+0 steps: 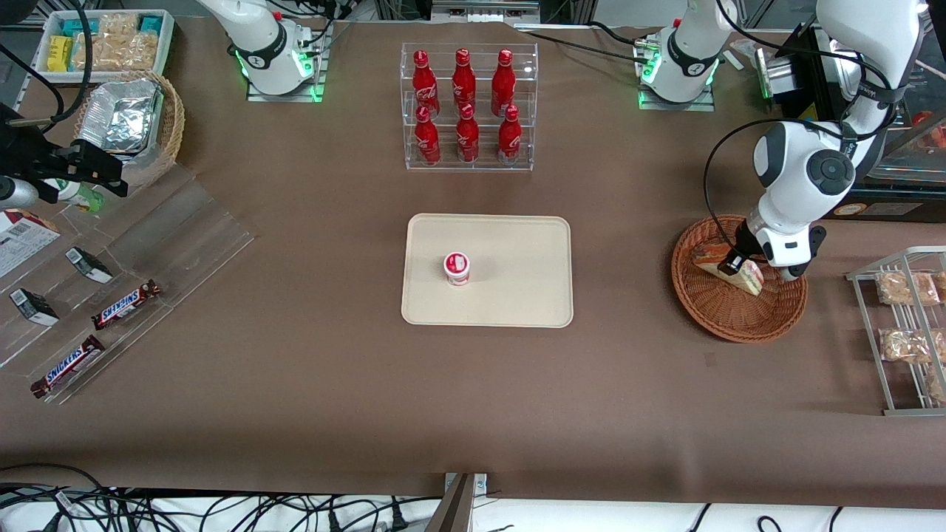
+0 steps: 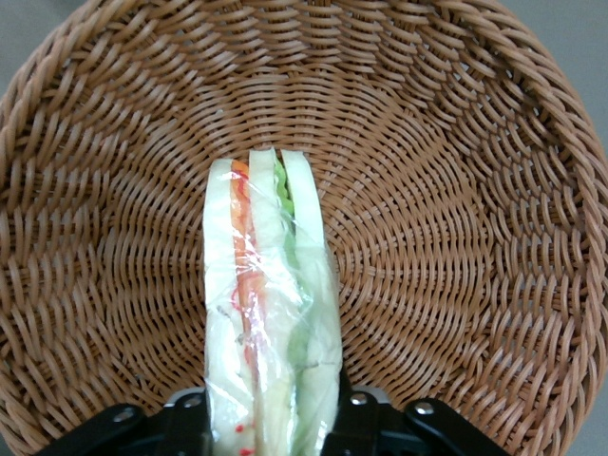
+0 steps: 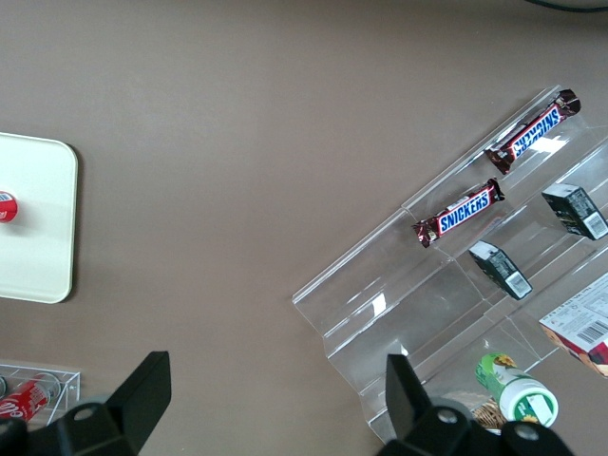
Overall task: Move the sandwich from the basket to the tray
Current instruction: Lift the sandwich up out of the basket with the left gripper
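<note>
Sandwich (image 1: 728, 264) lay inside the round reddish-brown basket (image 1: 728, 318), which stood toward the working arm's end of the table, well apart from the tray (image 1: 510, 303). Going from the parked arm's end: two Snickers bars (image 1: 126, 304) lay on a clear stepped stand, near the front camera. At the middle of the table was the cream tray, and a small cup with a red and white lid (image 1: 457, 267) stood on it. Farther from the camera than the tray, six red bottles (image 1: 463, 105) stood in a clear rack. Then came the basket, with the left gripper (image 1: 761, 272) lowered into it. In the wrist view the wrapped sandwich (image 2: 271, 313) stood on its edge between the two dark fingers (image 2: 366, 418), which were closed against its two sides. The woven floor of the basket (image 2: 456, 237) was all around it. Near the basket, at the table's end, was a wire rack with bags of snacks (image 1: 905, 325).
</note>
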Controlling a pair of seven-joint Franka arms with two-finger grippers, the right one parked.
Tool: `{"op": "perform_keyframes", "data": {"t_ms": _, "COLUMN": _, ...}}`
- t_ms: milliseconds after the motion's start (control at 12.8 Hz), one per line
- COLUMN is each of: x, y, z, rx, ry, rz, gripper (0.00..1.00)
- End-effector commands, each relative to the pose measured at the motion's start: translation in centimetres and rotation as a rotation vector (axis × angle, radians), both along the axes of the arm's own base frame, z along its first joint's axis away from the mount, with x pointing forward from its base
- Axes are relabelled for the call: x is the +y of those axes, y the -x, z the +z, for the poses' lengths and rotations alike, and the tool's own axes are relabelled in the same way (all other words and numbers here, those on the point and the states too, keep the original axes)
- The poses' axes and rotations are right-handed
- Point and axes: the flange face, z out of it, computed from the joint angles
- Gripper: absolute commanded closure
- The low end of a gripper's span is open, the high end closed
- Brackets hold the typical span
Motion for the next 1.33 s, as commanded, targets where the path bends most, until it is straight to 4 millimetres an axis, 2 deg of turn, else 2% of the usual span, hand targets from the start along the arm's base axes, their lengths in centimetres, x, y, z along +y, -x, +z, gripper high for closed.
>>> {"op": "perform_keyframes", "data": {"t_ms": 0, "x": 0.5, "y": 0.1, "z": 2.3, "rx": -0.024, "ry": -0.021, "rz": -0.005, "gripper": 0.94}}
{"op": "perform_keyframes", "data": {"t_ms": 235, "x": 0.4, "y": 0.2, "z": 5.3, "rx": 0.001, "ry": -0.037, "rz": -0.012, "gripper": 0.95}}
{"op": "perform_keyframes", "data": {"t_ms": 471, "x": -0.5, "y": -1.4, "z": 9.3, "rx": 0.034, "ry": -0.054, "rz": -0.043, "gripper": 0.95}}
{"op": "perform_keyframes", "data": {"t_ms": 784, "x": -1.6, "y": -4.3, "z": 15.8, "rx": 0.094, "ry": -0.057, "rz": -0.043, "gripper": 0.94}}
{"op": "perform_keyframes", "data": {"t_ms": 1020, "x": -2.4, "y": -5.3, "z": 19.7, "rx": 0.128, "ry": -0.052, "rz": -0.072, "gripper": 0.94}}
{"op": "perform_keyframes", "data": {"t_ms": 1098, "x": -3.3, "y": -5.6, "z": 21.4, "rx": 0.137, "ry": -0.016, "rz": -0.099, "gripper": 0.94}}
{"op": "perform_keyframes", "data": {"t_ms": 1255, "x": -3.6, "y": -6.2, "z": 25.1, "rx": 0.134, "ry": 0.036, "rz": -0.139, "gripper": 0.94}}
